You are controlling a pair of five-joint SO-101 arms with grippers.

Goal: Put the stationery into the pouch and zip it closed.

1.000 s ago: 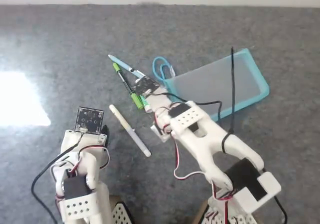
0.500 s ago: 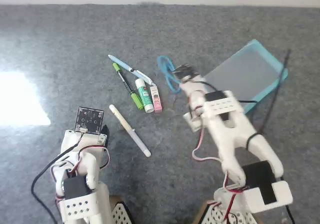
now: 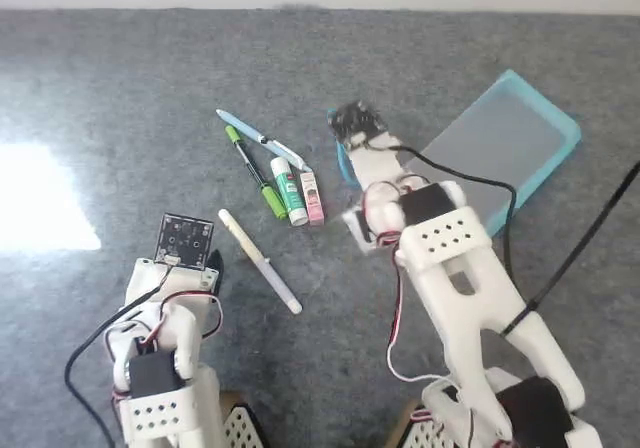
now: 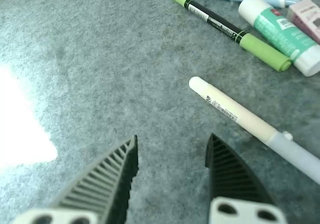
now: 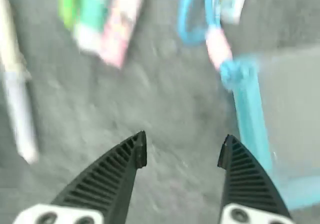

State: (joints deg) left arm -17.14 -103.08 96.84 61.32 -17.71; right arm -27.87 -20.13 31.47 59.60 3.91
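Right end effector (image 5: 184, 144) is wide open and empty, over the desk (image 5: 175, 99) between the pink eraser (image 5: 122, 26) and the pouch (image 3: 510, 133), its blue strap loop just ahead. Left end effector (image 4: 172, 144) open too, nothing in it, white pen (image 4: 240, 116) right alongside; green marker (image 4: 230, 31), glue stick (image 4: 280, 29) beyond.

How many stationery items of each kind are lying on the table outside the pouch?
Pens: 2, the light blue pen and the white pen
Green marker: 1
Glue stick: 1
Pink eraser: 1
Total: 5
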